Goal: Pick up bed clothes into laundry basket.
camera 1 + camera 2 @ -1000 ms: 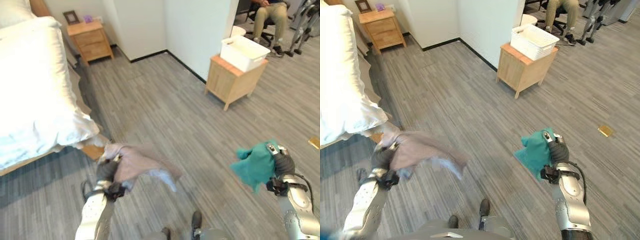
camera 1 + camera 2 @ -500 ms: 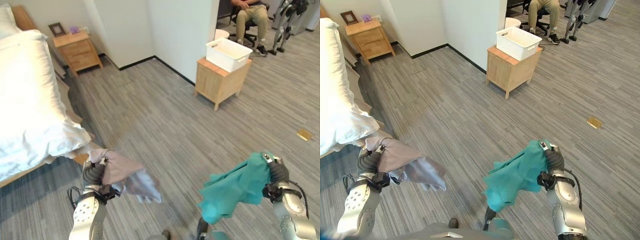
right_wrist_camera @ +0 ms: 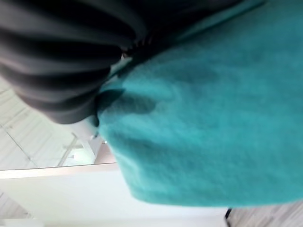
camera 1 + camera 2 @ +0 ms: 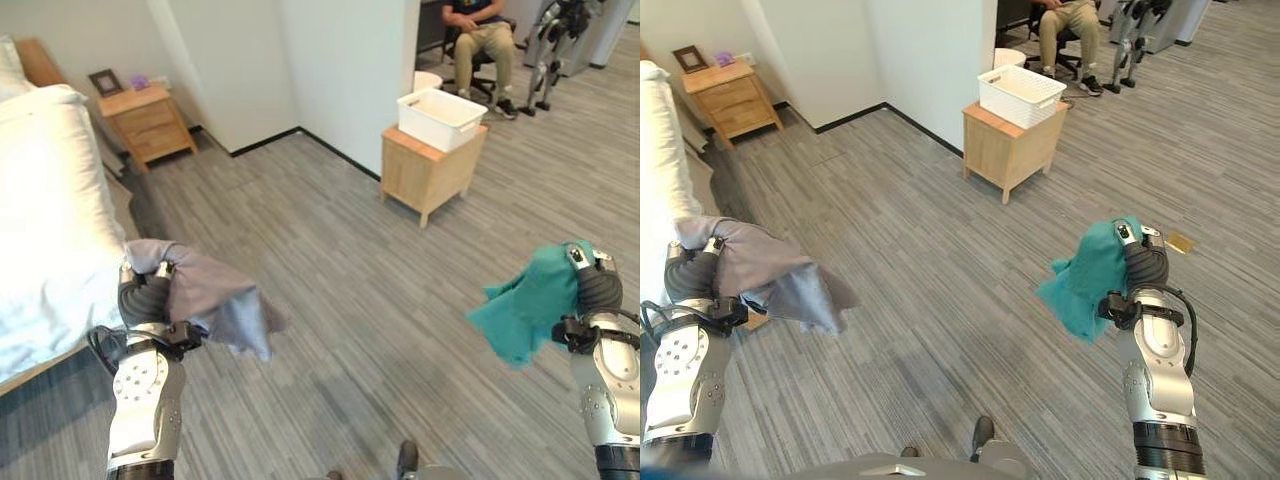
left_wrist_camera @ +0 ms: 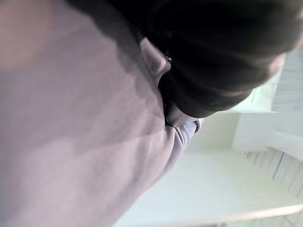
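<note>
The left hand (image 4: 148, 298) is closed around a crumpled grey cloth (image 4: 210, 305) that hangs beside the white bed (image 4: 45, 230). The right hand (image 4: 1143, 268) grips a bunched teal cloth (image 4: 1090, 275) above the floor, well apart from the white basket (image 4: 1018, 93) on its wooden cabinet (image 4: 1008, 148).

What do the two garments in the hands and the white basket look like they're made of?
Teal garment: soft, matte, fleece-like knit, hanging in folds. Grey garment: thin, limp fabric, likely cotton jersey, draping loosely. White laundry basket: rigid, probably plastic, with perforated walls.

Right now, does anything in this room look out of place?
Only a small yellowish thing lying loose on the floor. The white basket sits squarely on its wooden cabinet.
</note>
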`<state>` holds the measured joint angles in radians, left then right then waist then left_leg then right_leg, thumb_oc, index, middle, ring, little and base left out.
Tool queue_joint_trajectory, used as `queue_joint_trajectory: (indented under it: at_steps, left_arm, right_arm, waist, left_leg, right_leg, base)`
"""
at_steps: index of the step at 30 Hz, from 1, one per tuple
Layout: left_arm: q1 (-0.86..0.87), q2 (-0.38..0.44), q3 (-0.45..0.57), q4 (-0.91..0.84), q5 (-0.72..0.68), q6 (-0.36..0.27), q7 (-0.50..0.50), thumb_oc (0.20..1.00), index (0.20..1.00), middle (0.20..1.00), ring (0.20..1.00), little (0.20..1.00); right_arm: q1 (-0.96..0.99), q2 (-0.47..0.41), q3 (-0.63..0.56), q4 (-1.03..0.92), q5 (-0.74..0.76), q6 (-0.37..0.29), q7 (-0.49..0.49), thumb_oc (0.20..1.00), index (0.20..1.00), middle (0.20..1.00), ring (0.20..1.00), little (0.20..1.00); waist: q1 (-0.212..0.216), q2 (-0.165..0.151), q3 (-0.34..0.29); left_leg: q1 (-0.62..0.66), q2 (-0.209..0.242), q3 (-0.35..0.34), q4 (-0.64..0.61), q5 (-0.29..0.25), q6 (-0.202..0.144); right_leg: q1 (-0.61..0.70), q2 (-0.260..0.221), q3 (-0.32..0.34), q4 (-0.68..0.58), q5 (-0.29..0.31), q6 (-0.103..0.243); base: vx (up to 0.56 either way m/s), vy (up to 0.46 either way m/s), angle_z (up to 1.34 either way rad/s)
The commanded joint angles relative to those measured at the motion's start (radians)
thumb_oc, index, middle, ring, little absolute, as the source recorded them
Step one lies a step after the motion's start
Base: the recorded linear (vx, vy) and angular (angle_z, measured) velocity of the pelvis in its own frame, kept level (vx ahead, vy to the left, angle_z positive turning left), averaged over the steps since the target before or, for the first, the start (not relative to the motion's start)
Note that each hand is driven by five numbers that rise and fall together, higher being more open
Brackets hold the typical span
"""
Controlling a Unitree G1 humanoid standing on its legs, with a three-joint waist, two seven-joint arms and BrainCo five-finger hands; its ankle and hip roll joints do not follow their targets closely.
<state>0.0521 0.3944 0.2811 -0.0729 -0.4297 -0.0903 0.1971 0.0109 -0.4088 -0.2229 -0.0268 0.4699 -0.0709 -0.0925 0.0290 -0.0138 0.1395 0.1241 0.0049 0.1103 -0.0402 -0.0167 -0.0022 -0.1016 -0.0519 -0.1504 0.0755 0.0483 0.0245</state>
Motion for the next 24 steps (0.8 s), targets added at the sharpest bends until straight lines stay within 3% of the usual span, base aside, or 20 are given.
queue_joint_trajectory:
  at_steps: [1, 3, 4, 5, 7, 10, 11, 12, 14, 15, 17, 18, 19, 20, 21, 24]
  left_arm:
    - [-0.034, 0.056, 0.027, -0.061, -0.003, -0.077, 0.004, 0.2, 0.2, 0.2, 0.2, 0.2]
    - [-0.006, 0.057, 0.034, -0.061, 0.011, -0.064, -0.009, 0.2, 0.2, 0.2, 0.2, 0.2]
    - [-0.004, 0.056, 0.034, -0.062, 0.011, -0.063, -0.009, 0.2, 0.2, 0.2, 0.2, 0.2]
    - [0.003, 0.062, 0.038, -0.055, 0.023, -0.06, -0.012, 0.2, 0.2, 0.2, 0.2, 0.2]
    - [0.006, 0.063, 0.042, -0.054, 0.021, -0.062, -0.015, 0.2, 0.2, 0.2, 0.2, 0.2]
    - [-0.005, 0.063, 0.048, -0.046, -0.005, -0.071, -0.014, 0.2, 0.2, 0.2, 0.2, 0.2]
    - [-0.016, 0.064, 0.043, -0.031, -0.006, -0.073, -0.01, 0.2, 0.2, 0.2, 0.2, 0.2]
    - [-0.031, 0.065, 0.035, -0.016, 0.004, -0.073, -0.005, 0.2, 0.2, 0.2, 0.2, 0.2]
    - [-0.032, 0.065, 0.035, -0.015, 0.005, -0.073, -0.004, 0.2, 0.2, 0.2, 0.2, 0.2]
    - [-0.009, 0.054, 0.033, -0.02, 0.022, -0.071, -0.017, 0.2, 0.2, 0.2, 0.2, 0.2]
    - [0.006, 0.039, 0.026, -0.028, 0.021, -0.07, -0.024, 0.2, 0.2, 0.2, 0.2, 0.2]
    - [0.012, 0.022, 0.026, -0.019, 0.001, -0.074, -0.02, 0.2, 0.2, 0.2, 0.2, 0.2]
    - [0.011, 0.022, 0.027, -0.018, 0.0, -0.075, -0.02, 0.2, 0.2, 0.2, 0.2, 0.2]
    - [0.017, 0.009, 0.031, -0.024, -0.031, -0.073, -0.028, 0.2, 0.2, 0.2, 0.2, 0.2]
    - [0.027, 0.001, 0.023, -0.025, -0.044, -0.066, -0.037, 0.2, 0.2, 0.2, 0.2, 0.2]
    - [0.01, -0.011, 0.002, -0.012, -0.065, -0.065, -0.04, 0.2, 0.2, 0.2, 0.2, 0.2]
  right_arm:
    - [-0.039, -0.006, 0.013, -0.053, -0.032, -0.04, 0.014, 0.2, 0.2, 0.2, 0.2, 0.2]
    - [0.005, 0.032, 0.013, -0.057, -0.034, -0.035, 0.032, 0.2, 0.2, 0.2, 0.2, 0.2]
    - [0.007, 0.032, 0.013, -0.059, -0.034, -0.035, 0.033, 0.2, 0.2, 0.2, 0.2, 0.2]
    - [0.033, 0.04, 0.006, -0.053, -0.047, -0.031, 0.039, 0.2, 0.2, 0.2, 0.2, 0.2]
    - [0.042, 0.041, 0.003, -0.053, -0.046, -0.028, 0.042, 0.2, 0.2, 0.2, 0.2, 0.2]
    - [0.068, 0.038, -0.009, -0.048, -0.036, -0.029, 0.042, 0.2, 0.2, 0.2, 0.2, 0.2]
    - [0.069, 0.037, -0.009, -0.038, -0.037, -0.032, 0.039, 0.2, 0.2, 0.2, 0.2, 0.2]
    - [0.068, 0.037, -0.008, -0.039, -0.038, -0.032, 0.035, 0.2, 0.2, 0.2, 0.2, 0.2]
    - [0.067, 0.036, -0.008, -0.038, -0.039, -0.033, 0.034, 0.2, 0.2, 0.2, 0.2, 0.2]
    - [0.088, 0.032, -0.011, -0.047, -0.036, -0.027, 0.056, 0.2, 0.2, 0.2, 0.2, 0.2]
    - [0.08, 0.017, 0.006, -0.033, -0.034, -0.029, 0.061, 0.2, 0.2, 0.2, 0.2, 0.2]
    - [0.063, 0.008, 0.021, -0.021, -0.008, -0.034, 0.053, 0.2, 0.2, 0.2, 0.2, 0.2]
    - [0.06, 0.006, 0.021, -0.018, -0.006, -0.036, 0.053, 0.2, 0.2, 0.2, 0.2, 0.2]
    - [0.033, -0.014, 0.033, -0.023, 0.03, -0.039, 0.05, 0.2, 0.2, 0.2, 0.2, 0.2]
    - [0.022, -0.039, 0.036, -0.01, 0.03, -0.044, 0.043, 0.2, 0.2, 0.2, 0.2, 0.2]
    - [0.01, -0.052, 0.028, -0.001, 0.035, -0.037, 0.02, 0.2, 0.2, 0.2, 0.2, 0.2]
  waist:
    - [0.001, -0.012, 0.02]
    - [-0.018, 0.011, 0.052]
    - [-0.016, 0.008, 0.049]
    - [-0.044, 0.012, 0.06]
    - [-0.056, 0.011, 0.056]
    - [-0.112, 0.007, 0.064]
    - [-0.132, 0.006, 0.066]
    - [-0.148, 0.004, 0.061]
    - [-0.152, 0.013, 0.061]
    - [-0.151, 0.02, 0.032]
    - [-0.144, 0.022, 0.017]
    - [-0.129, 0.016, 0.015]
    - [-0.137, 0.012, 0.012]
    - [-0.104, -0.02, 0.032]
    - [-0.062, -0.051, 0.067]
    - [-0.035, -0.058, 0.087]
  left_leg:
    - [-0.003, 0.006, 0.009, -0.023, -0.004, 0.039]
    - [0.026, 0.009, 0.016, -0.021, -0.023, 0.066]
    - [0.025, 0.006, 0.019, -0.024, -0.023, 0.067]
    - [0.064, 0.012, 0.005, -0.04, -0.037, 0.056]
    - [0.079, 0.016, 0.001, -0.045, -0.054, 0.044]
    - [0.153, 0.035, -0.029, -0.047, -0.116, -0.001]
    - [0.183, 0.049, -0.044, -0.047, -0.136, -0.015]
    - [0.238, 0.075, -0.051, -0.047, -0.146, -0.041]
    - [0.239, 0.086, -0.053, -0.047, -0.149, -0.043]
    - [0.286, 0.132, -0.06, 0.006, -0.098, -0.083]
    - [0.246, 0.162, -0.068, 0.169, -0.006, -0.105]
    - [0.174, 0.175, -0.079, 0.365, 0.096, -0.109]
    - [0.155, 0.172, -0.091, 0.381, 0.095, -0.111]
    - [0.021, 0.175, -0.061, 0.724, 0.16, -0.108]
    - [-0.126, 0.145, -0.067, 0.92, 0.126, -0.084]
    - [-0.248, 0.149, -0.015, 0.881, 0.093, -0.069]
  right_leg:
    - [0.077, -0.116, -0.018, 0.189, 0.034, 0.118]
    - [-0.035, -0.139, -0.019, 0.437, 0.109, 0.138]
    - [-0.046, -0.142, -0.013, 0.451, 0.104, 0.14]
    - [-0.126, -0.128, 0.003, 0.436, 0.108, 0.14]
    - [-0.153, -0.135, -0.002, 0.391, 0.104, 0.14]
    - [-0.207, -0.124, -0.007, 0.131, 0.131, 0.146]
    - [-0.226, -0.106, 0.003, 0.029, 0.156, 0.154]
    - [-0.258, -0.115, -0.03, -0.064, 0.198, 0.174]
    - [-0.244, -0.106, -0.041, -0.084, 0.207, 0.174]
    - [-0.215, -0.101, -0.099, -0.054, 0.201, 0.163]
    - [-0.163, -0.071, -0.101, -0.028, 0.186, 0.117]
    - [-0.114, -0.05, -0.093, -0.022, 0.155, 0.077]
    - [-0.12, -0.057, -0.099, -0.024, 0.159, 0.074]
    - [-0.018, -0.04, -0.109, -0.05, 0.102, 0.009]
    - [0.078, -0.017, -0.094, -0.083, 0.049, -0.038]
    - [0.149, -0.006, -0.082, -0.106, 0.026, -0.039]
  base:
    - [0.0, 0.14, -0.25]
    - [0.09, 0.201, -0.35]
    - [0.25, 0.146, -0.47]
    - [0.27, 0.018, -0.21]
    - [0.27, -0.011, 0.24]
    - [0.42, -0.109, 0.25]
    - [0.69, -0.232, 0.12]
    - [0.56, -0.188, 0.18]
    - [0.47, -0.174, 0.38]
    - [0.74, -0.303, 0.49]
    - [0.72, -0.335, 0.3]
    - [0.34, -0.225, 0.29]
    - [0.54, -0.501, 0.2]
    - [0.66, -0.656, 0.01]
    - [0.66, -0.641, 0.01]
    - [0.43, -0.217, -0.06]
